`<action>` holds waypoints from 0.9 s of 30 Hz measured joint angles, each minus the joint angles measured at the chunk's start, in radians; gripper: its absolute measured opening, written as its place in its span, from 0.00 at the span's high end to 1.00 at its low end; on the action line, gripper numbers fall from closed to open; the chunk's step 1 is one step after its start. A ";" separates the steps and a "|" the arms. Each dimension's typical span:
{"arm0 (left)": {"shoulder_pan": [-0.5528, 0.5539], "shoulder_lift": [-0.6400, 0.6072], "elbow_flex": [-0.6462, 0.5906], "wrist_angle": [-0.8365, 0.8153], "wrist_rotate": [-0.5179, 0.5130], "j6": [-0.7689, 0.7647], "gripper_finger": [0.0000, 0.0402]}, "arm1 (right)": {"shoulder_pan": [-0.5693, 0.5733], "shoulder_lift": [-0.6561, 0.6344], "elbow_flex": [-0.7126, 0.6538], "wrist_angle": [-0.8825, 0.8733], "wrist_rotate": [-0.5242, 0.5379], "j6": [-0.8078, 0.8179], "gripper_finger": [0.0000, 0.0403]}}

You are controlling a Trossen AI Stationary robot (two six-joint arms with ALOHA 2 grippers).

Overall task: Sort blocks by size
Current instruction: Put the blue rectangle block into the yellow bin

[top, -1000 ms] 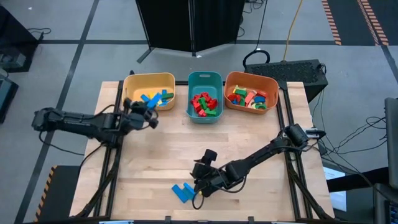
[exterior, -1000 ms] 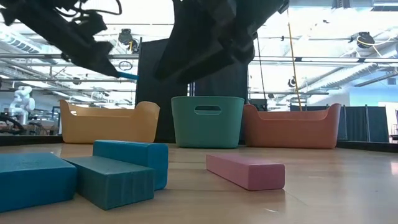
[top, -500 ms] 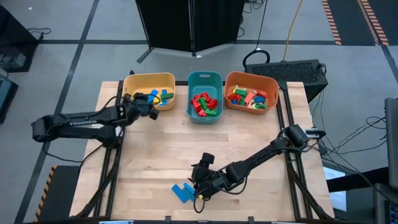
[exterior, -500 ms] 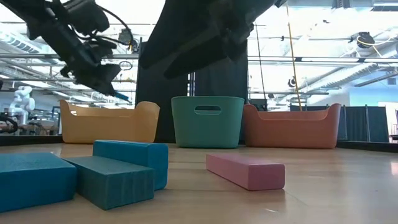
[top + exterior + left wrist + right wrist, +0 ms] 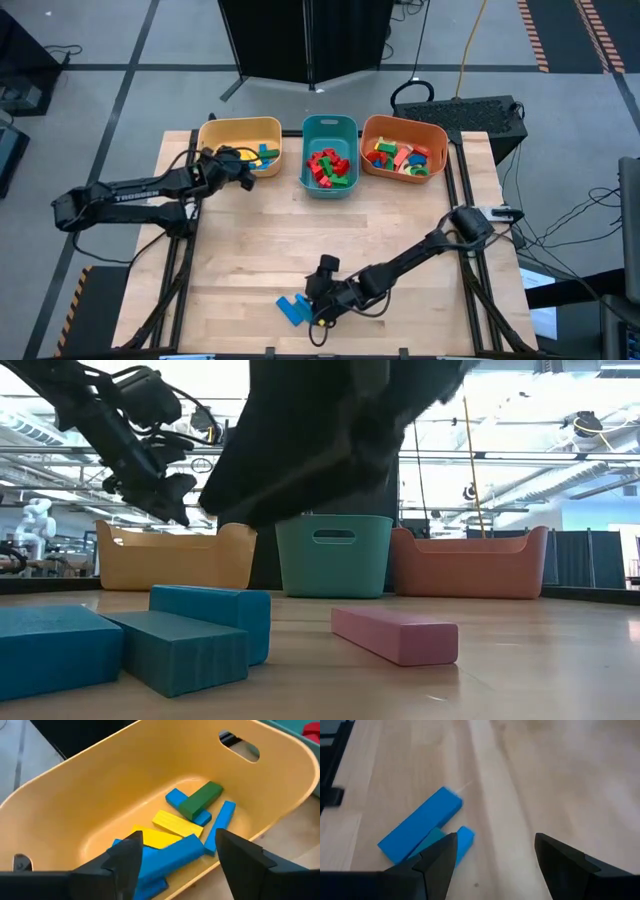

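My left gripper (image 5: pixel 243 166) hovers open over the near edge of the yellow bin (image 5: pixel 215 127). Between its fingers, the left wrist view shows long blue, yellow and green blocks (image 5: pixel 170 837) lying on the bin's floor. My right gripper (image 5: pixel 320 305) is open and low near the table's front edge, beside a cluster of blue blocks (image 5: pixel 293 309). In the right wrist view a long blue bar (image 5: pixel 420 827) and a shorter blue piece (image 5: pixel 462 840) lie flat on the wood. A pink bar (image 5: pixel 395 635) lies on the table to their right in the low view.
The teal bin (image 5: pixel 329 123) holds red and green blocks, and the orange bin (image 5: pixel 404 122) holds mixed small pieces; both stand along the far edge to the right of the yellow bin. Bare wood (image 5: pixel 300 230) stretches between the bins and the blue blocks.
My left gripper has moved toward the far edge to the yellow bin, opened, and let go of a long blue block, which no longer shows at its fingers. My right gripper has moved a little toward the near edge and down toward the blue blocks.
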 joint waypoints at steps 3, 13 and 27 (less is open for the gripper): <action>-0.003 -0.008 0.000 0.008 0.033 0.049 0.39 | 0.000 0.026 0.000 0.017 -0.056 -0.003 0.37; -0.141 -0.071 0.026 0.007 0.157 0.010 0.39 | 0.020 0.036 0.000 0.015 -0.108 -0.006 0.37; -0.332 -0.078 0.029 0.020 0.146 -0.085 0.39 | -0.004 0.107 0.003 0.057 -0.175 -0.025 0.41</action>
